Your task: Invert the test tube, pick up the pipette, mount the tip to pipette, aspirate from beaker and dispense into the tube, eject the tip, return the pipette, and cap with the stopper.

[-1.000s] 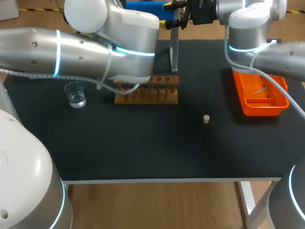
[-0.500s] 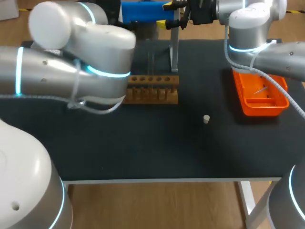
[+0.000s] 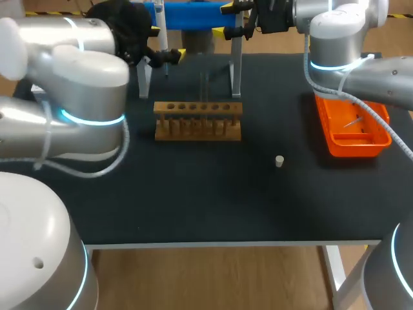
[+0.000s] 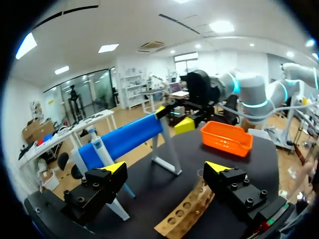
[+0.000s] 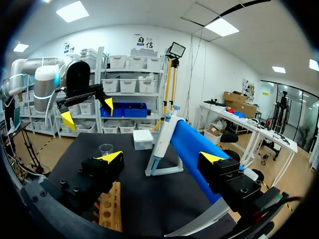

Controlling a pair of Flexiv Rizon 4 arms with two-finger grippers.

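The pipette [image 3: 161, 26] hangs upright at the left end of the blue bar [image 3: 193, 14] of its stand [image 3: 235, 74], at the far side of the bench [image 3: 193, 206], and neither hand touches it. Over the last second the left arm has swung off the wooden rack [image 3: 198, 121], which it half covered, and has carried the left hand [image 4: 164, 170] back to the stand. The rack now shows whole. The arm's bulk hides the spot where the beaker [image 5: 105, 148] stood in the head view, though the right wrist view shows it on the bench past the stand's foot. I take this to mean that the work at the rack is over and the pick-up of the pipette has begun. The left hand is spread wide and holds nothing. In its own view the pipette stands just ahead of it, nearer one finger than the middle of the gap, so the hand probably needs a sideways shift before it can close. The right hand [image 5: 162, 159], also wide apart and empty, hangs at the other end of the bar and has not moved. The stopper [image 3: 279, 161] lies alone on the bench, well apart from the rack. The orange tray [image 3: 355, 150] holds what looks like a tip [image 3: 352, 121]. Neither has shifted.
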